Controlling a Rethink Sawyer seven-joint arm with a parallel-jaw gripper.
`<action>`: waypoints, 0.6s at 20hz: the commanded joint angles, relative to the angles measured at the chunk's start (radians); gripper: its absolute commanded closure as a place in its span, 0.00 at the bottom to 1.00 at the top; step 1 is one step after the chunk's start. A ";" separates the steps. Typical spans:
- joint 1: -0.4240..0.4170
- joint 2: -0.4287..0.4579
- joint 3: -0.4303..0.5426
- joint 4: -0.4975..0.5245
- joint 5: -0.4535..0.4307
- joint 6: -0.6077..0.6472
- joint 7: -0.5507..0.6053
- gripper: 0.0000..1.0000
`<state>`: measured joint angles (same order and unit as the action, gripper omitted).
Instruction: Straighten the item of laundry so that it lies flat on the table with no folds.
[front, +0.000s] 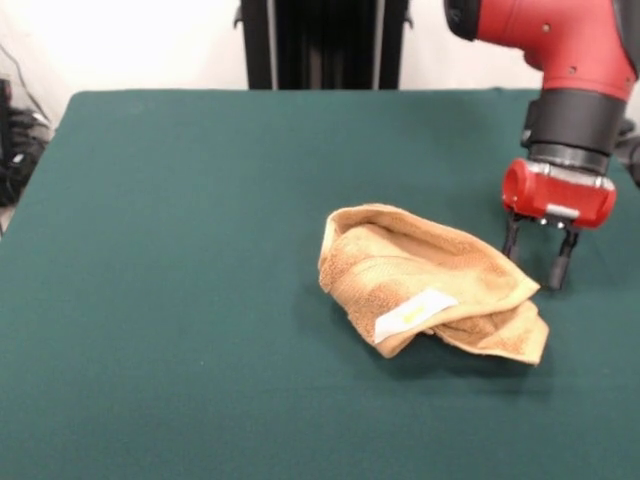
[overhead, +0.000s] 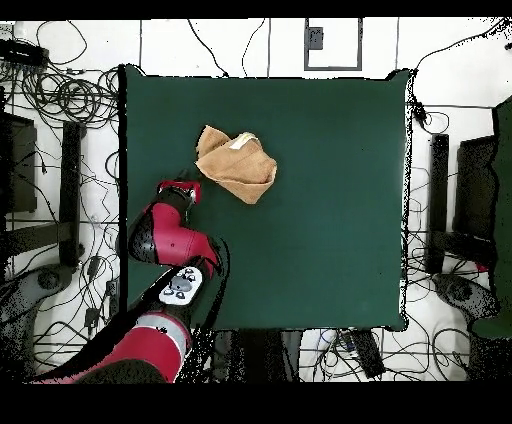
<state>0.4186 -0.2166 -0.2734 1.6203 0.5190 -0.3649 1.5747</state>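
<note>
The item of laundry (front: 430, 285) is a tan terry-cloth towel, folded and bunched on the dark green table (front: 180, 300), right of centre in the front view. Its white-yellow tag (front: 413, 314) shows at the near edge. The towel also shows in the overhead view (overhead: 235, 165), in the table's (overhead: 320, 220) upper left part. My gripper (front: 538, 258) is open and empty, its black fingers (front: 561, 262) pointing down just right of the towel, close above the table and apart from the cloth. In the overhead view the gripper's red head (overhead: 180, 190) sits just left of and below the towel.
The black pedestal (front: 320, 45) stands at the table's far edge. The red arm (overhead: 165, 240) reaches in over the table's left side in the overhead view. Cables and dark equipment (overhead: 60, 100) lie on the floor round the table.
</note>
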 joint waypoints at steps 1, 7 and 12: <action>0.077 0.042 -0.057 -0.036 0.149 0.026 0.137 0.00; 0.097 0.054 -0.075 -0.041 0.171 0.031 0.141 0.00; 0.111 0.069 -0.080 -0.051 0.193 0.034 0.146 0.00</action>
<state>0.4989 -0.1800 -0.3516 1.6187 0.6167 -0.3647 1.5747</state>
